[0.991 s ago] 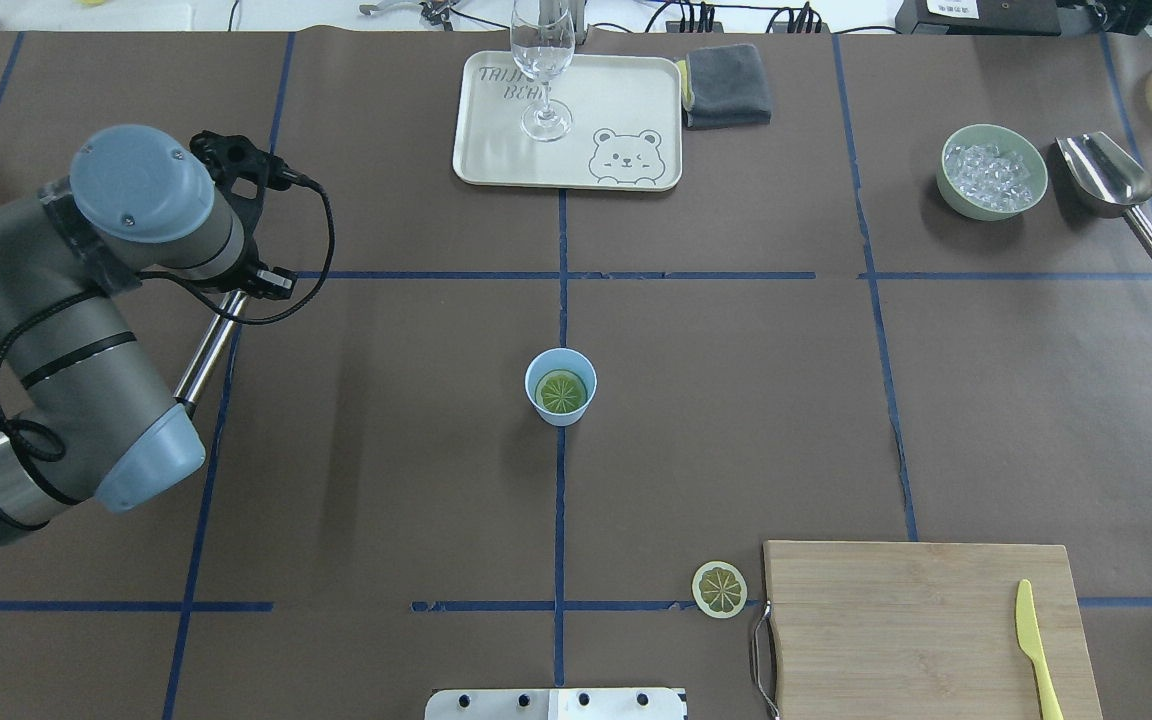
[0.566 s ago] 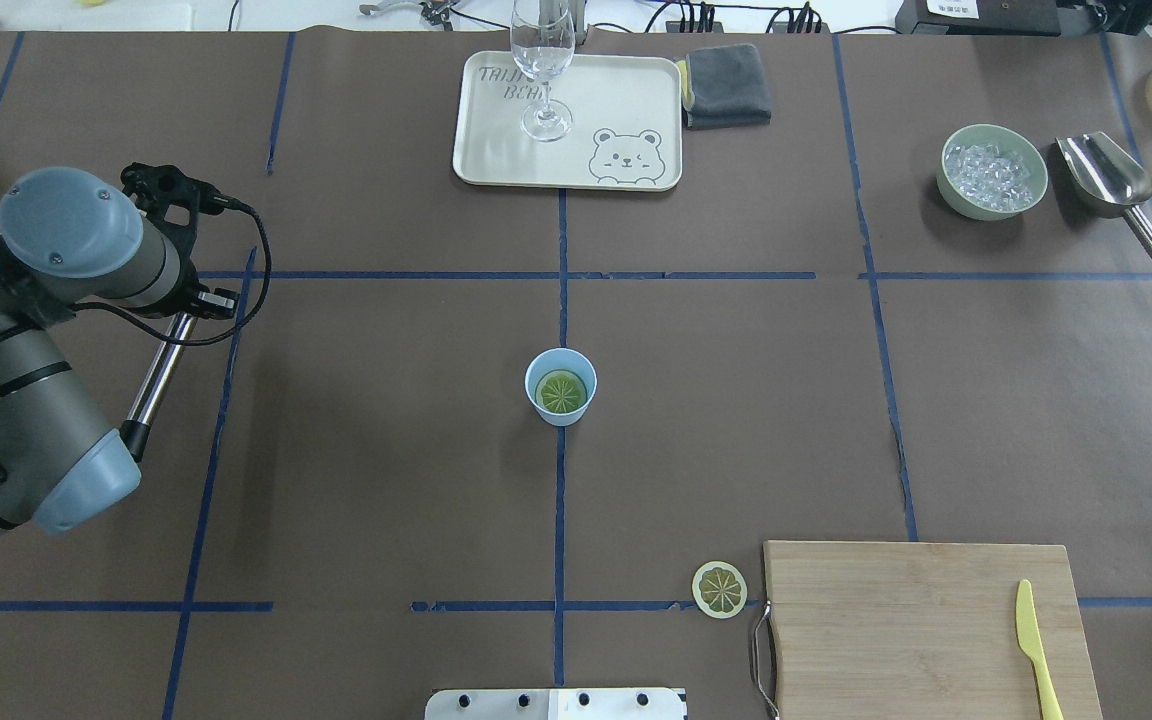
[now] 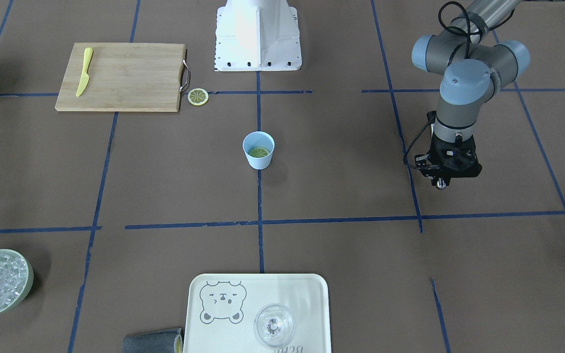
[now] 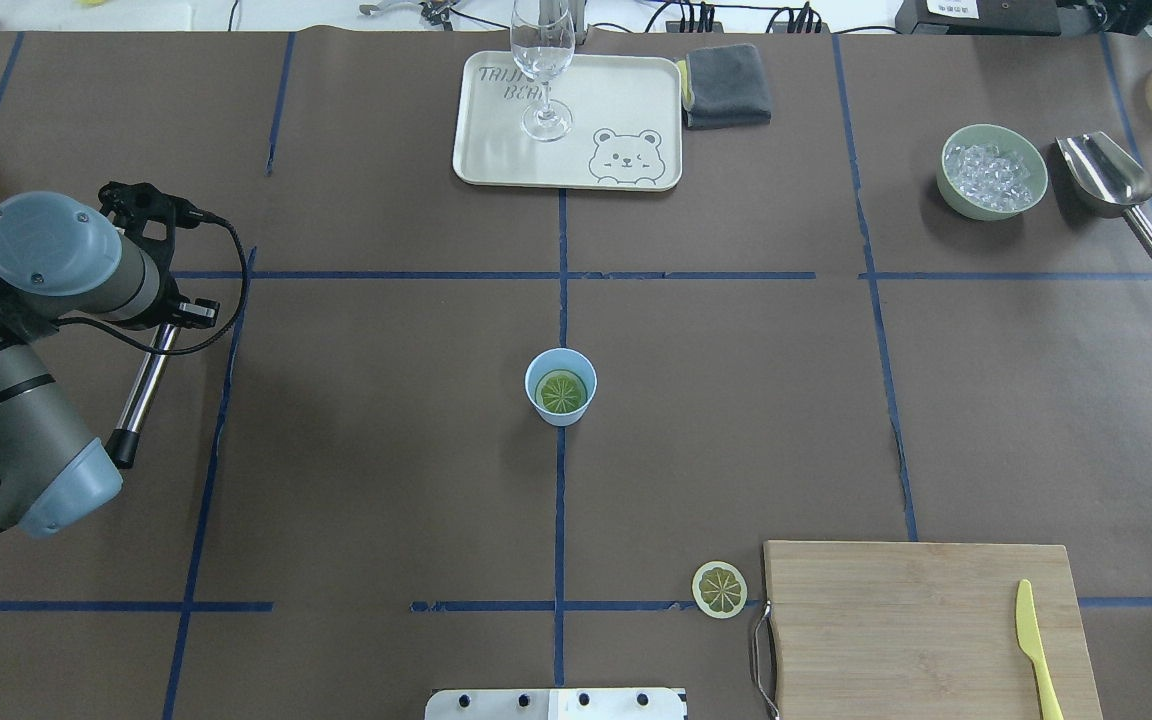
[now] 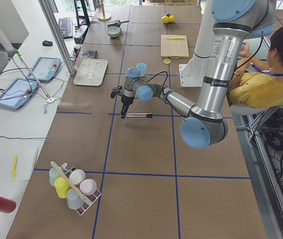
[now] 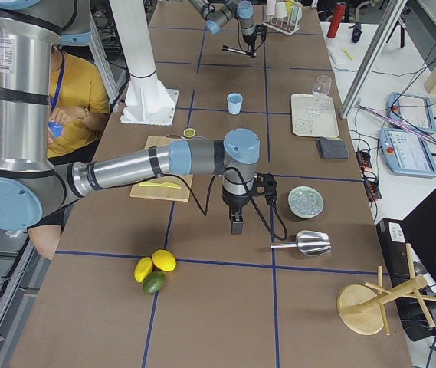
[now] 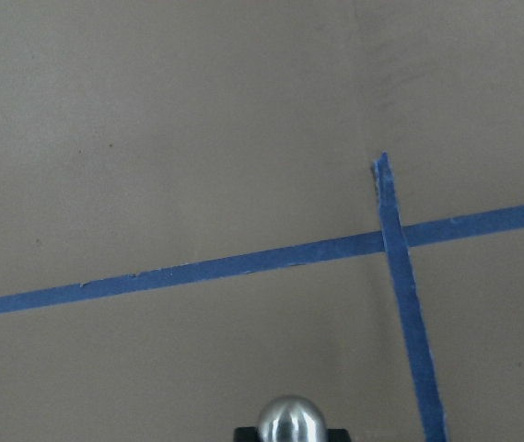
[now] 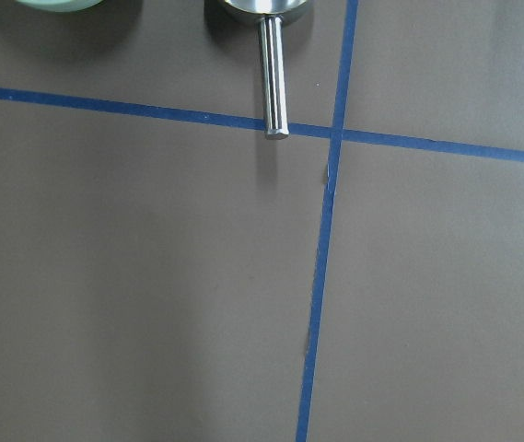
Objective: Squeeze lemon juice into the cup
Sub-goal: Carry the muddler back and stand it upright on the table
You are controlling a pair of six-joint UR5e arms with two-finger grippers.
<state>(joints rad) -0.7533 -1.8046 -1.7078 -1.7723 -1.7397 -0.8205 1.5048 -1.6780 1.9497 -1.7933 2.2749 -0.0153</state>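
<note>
The light-blue cup [image 4: 533, 372] stands at the table's middle, also in the front view [image 3: 259, 163]. A lemon slice [image 4: 562, 391] lies flat inside it, cut face up. A second lemon slice [image 4: 719, 589] lies on the table beside the cutting board. My left gripper [image 4: 179, 315] is far left of the cup, pointing down, shut on a metal rod [image 4: 141, 390]; the rod's ball end shows in the left wrist view [image 7: 291, 422]. My right gripper [image 6: 237, 225] shows only in the exterior right view, above the table near the scoop; I cannot tell if it is open.
A cutting board [image 4: 916, 620] with a yellow knife [image 4: 1036, 650] sits front right. A bowl of ice [image 4: 994, 172] and a metal scoop [image 4: 1106, 175] are far right. A tray [image 4: 576, 150] holds a wine glass [image 4: 542, 60], with a grey cloth [image 4: 728, 85] beside it.
My left arm has swung further left, away from the cup, carrying the metal rod. The cup and both lemon slices have not moved.
</note>
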